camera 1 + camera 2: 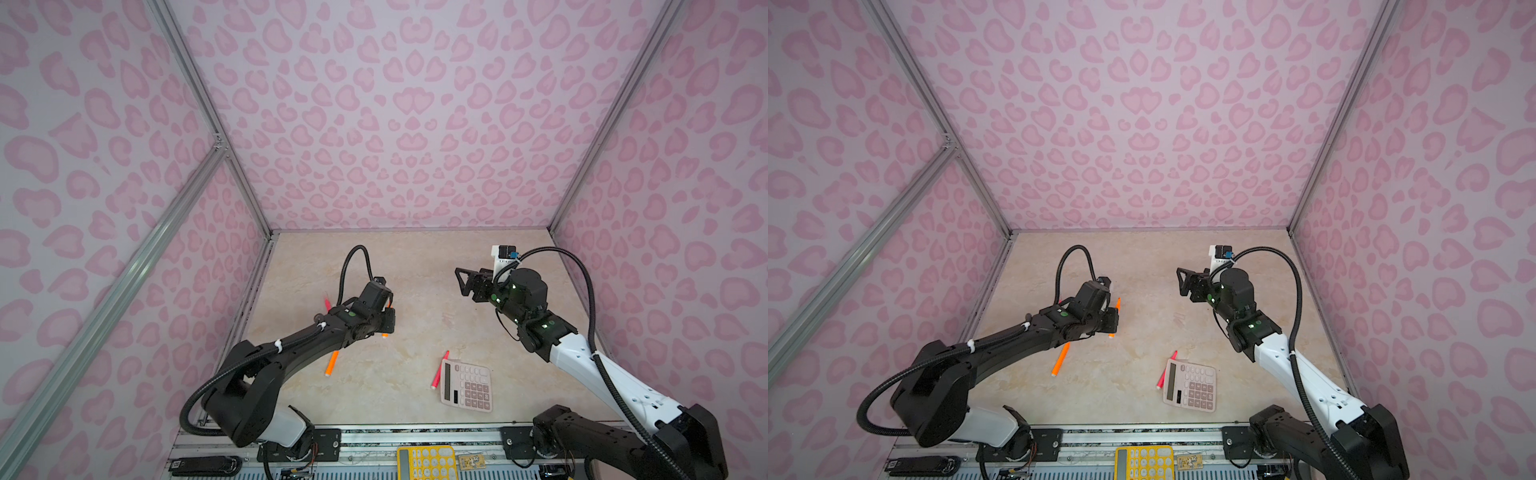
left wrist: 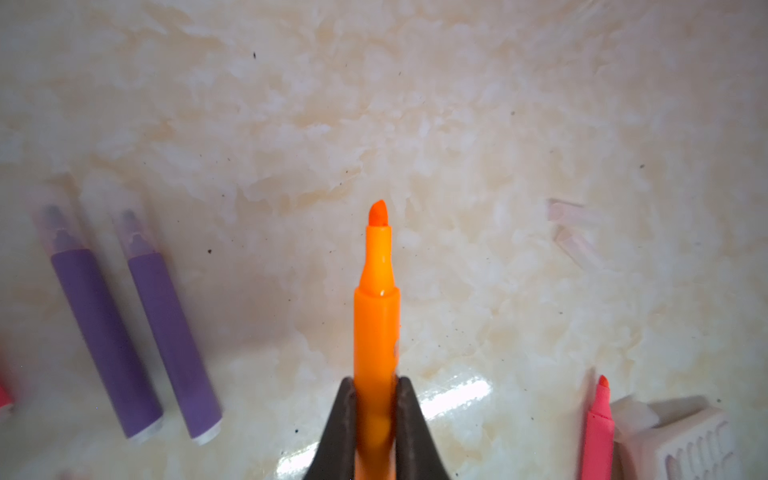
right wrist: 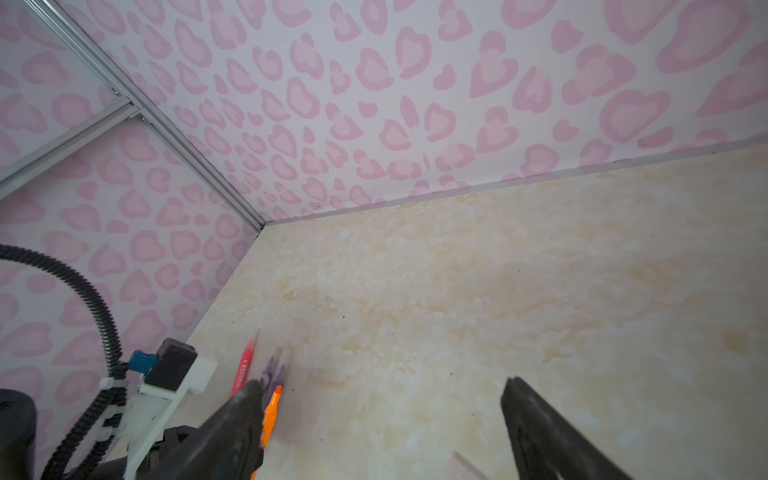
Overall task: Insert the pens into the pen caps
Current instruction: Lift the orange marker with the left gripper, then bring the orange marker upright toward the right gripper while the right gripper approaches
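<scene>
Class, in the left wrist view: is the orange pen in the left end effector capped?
No, the orange pen in the left end effector shows a bare tip.

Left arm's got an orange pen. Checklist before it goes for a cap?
1. Left pincer shut on orange pen: ok.
2. Its tip bare and past the fingers: ok.
3. Right pincer open and empty: ok; no cap held yet.
4. Loose clear caps lying free on the table: ok.
5. Which end of those caps is open: cannot tell.
6. Two purple pens already capped: ok.
</scene>
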Available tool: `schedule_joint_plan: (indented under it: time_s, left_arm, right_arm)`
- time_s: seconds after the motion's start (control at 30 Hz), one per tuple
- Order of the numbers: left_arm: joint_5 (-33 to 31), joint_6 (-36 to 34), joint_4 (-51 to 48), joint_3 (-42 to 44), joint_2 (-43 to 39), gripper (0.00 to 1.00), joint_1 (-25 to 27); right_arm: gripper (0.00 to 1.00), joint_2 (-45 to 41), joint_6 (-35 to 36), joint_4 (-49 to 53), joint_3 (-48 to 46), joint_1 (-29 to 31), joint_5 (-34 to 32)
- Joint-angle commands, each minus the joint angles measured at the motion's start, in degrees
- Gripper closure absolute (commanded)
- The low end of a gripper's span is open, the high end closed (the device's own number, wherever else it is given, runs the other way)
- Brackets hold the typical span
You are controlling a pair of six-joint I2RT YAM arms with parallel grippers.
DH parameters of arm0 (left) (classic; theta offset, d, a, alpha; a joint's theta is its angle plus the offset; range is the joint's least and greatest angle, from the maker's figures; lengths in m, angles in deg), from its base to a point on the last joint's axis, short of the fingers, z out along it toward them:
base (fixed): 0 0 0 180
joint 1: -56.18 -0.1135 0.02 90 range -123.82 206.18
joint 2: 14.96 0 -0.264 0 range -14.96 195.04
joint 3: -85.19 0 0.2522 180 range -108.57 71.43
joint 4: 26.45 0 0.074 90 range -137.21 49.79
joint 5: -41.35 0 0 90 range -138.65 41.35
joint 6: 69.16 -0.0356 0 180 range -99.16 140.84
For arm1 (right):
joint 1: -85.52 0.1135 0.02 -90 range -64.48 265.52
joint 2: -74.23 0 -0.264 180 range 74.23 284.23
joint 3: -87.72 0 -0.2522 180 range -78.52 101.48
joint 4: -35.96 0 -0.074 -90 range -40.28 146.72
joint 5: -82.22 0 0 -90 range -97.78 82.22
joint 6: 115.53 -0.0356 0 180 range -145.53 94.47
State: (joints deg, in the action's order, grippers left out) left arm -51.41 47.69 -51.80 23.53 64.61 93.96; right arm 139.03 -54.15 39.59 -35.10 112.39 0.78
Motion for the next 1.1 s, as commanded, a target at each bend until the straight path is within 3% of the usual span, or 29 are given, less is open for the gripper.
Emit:
schedule_joint_plan:
  time_s: [0.0, 0.2, 0.33, 0.9, 1.07]
  left_arm:
    - [1.5, -1.6, 9.0, 3.5, -6.5, 0.97, 0.3]
    - [3.6, -2.4, 13.0, 7.5, -13.2, 0.97, 0.7]
    - [6.0, -2.7, 15.2, 8.5, -14.0, 0.97, 1.3]
    - [6.9, -4.1, 17.9, 11.1, -19.5, 0.97, 2.4]
    - [7.5, -4.1, 18.4, 11.3, -19.8, 0.97, 2.5]
  right_arm:
    - [0.1, 1.9, -3.5, -6.3, 0.2, 4.0, 0.1]
    - [0.12, 8.0, -2.9, -9.7, 3.5, 16.3, -4.3]
    - [0.18, 12.7, -2.4, -10.1, 6.6, 20.9, -4.4]
    - [0.37, 18.7, -6.4, -14.1, 7.5, 24.1, -6.1]
    - [0.47, 19.9, -7.7, -15.1, 7.6, 24.4, -5.6]
